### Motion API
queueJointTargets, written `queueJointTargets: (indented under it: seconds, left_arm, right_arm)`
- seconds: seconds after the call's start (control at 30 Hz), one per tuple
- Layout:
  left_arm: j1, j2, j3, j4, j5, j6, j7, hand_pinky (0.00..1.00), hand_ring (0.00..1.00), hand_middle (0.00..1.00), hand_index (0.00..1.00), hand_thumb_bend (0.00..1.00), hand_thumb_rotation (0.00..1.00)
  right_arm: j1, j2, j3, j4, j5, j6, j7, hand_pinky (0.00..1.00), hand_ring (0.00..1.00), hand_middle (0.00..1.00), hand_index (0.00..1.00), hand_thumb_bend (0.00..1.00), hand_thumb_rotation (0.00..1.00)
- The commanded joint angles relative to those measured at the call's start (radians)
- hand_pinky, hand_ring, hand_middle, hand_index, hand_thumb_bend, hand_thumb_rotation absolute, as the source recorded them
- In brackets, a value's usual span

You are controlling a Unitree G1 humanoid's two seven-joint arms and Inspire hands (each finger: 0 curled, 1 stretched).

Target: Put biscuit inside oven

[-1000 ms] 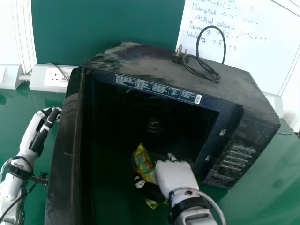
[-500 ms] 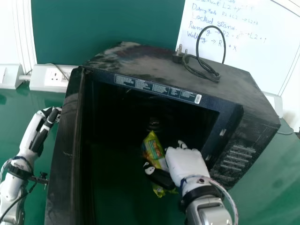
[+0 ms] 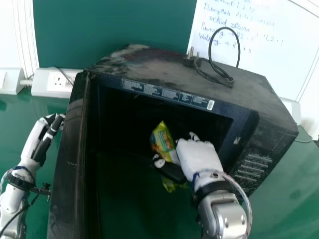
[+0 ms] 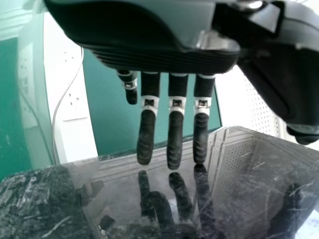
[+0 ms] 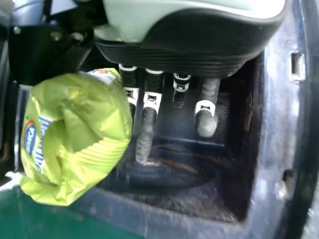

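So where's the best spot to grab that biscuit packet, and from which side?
Probably across the middle of the biscuit packet, from the robot's right, where the right hand has it now: the packet is long and narrow, and its far end points into the oven, so that end could lead in.

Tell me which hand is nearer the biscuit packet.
Right. The right hand grips the biscuit packet at the mouth of the oven; the left hand is well away from it, beyond the open oven door.

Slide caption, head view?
Right hand holds the biscuit packet at the mouth of the open oven, left hand by its door.
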State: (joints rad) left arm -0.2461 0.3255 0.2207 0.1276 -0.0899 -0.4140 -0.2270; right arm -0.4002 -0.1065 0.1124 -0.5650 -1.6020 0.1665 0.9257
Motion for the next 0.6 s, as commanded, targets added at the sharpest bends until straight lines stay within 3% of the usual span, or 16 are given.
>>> queueJointTargets:
  seconds: [0.0,0.47,0.57]
  left_arm:
    - [0.014,-0.003,-0.005,-0.012,-0.002,0.008,0.004,0.29,0.35,0.45,0.48,0.51,0.05]
    - [0.011,-0.004,-0.005,0.004,-0.015,-0.013,-0.009,0.29,0.35,0.45,0.48,0.51,0.05]
    - [0.012,-0.005,-0.004,0.004,-0.018,-0.011,-0.009,0.29,0.35,0.44,0.48,0.51,0.05]
  right_arm:
    - [-0.041,-0.018,-0.001,0.03,-0.001,0.009,-0.01,0.07,0.15,0.47,0.49,0.53,0.0]
    - [-0.142,-0.102,0.035,0.218,0.078,0.034,-0.191,0.07,0.14,0.47,0.49,0.53,0.0]
    - [-0.154,-0.107,0.039,0.262,0.11,0.045,-0.247,0.11,0.18,0.47,0.49,0.53,0.0]
